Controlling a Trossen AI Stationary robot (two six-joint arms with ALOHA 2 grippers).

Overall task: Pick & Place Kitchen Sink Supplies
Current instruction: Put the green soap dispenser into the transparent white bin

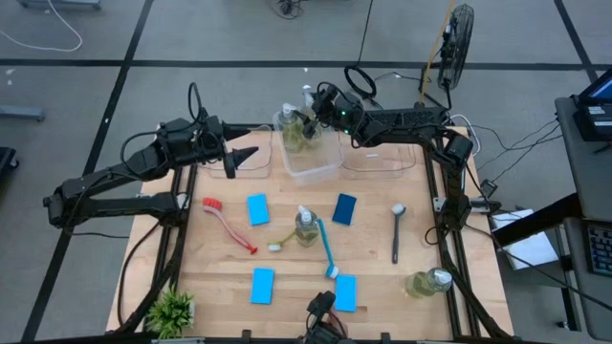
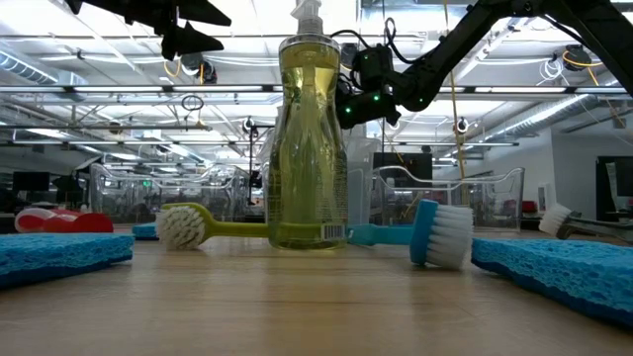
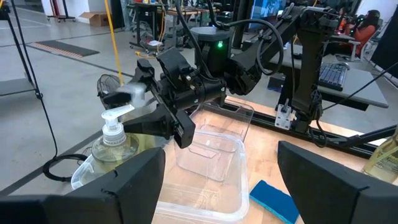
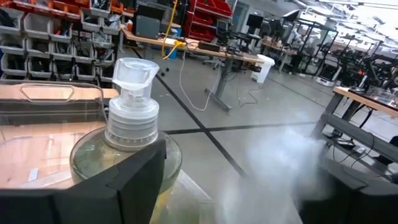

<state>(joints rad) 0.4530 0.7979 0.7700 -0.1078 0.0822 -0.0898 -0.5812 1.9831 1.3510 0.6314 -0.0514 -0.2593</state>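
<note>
Here, the right jaws [image 1: 311, 122] are seen over the middle bin [image 1: 320, 168] at the far side of the counter [image 1: 373, 268], spread wide around a pump bottle [image 1: 293, 127] that stands inside that bin. In the right wrist view one finger lies against the bottle's shoulder while the other stands well off, so no firm grip is shown. The left jaws [image 1: 239, 159] are held open and empty above the left bin [image 1: 256, 174], beside the middle one and pointing toward the right jaws. A third bin [image 1: 382, 164] lies under the right arm. Nearer than both jaws, a second bottle [image 1: 305, 229] stands mid-counter, with a yellow-green brush [image 1: 285, 240] and a blue brush [image 1: 327, 252] lying close to it. A red brush [image 1: 228, 225] lies below the left jaws, a grey brush [image 1: 396, 231] below the right arm. Four sponges [image 1: 257, 209] are spread over the counter. A third bottle [image 1: 427, 283] stands upright at the right edge, and a plant [image 1: 173, 310] sits at the near left corner.
</note>
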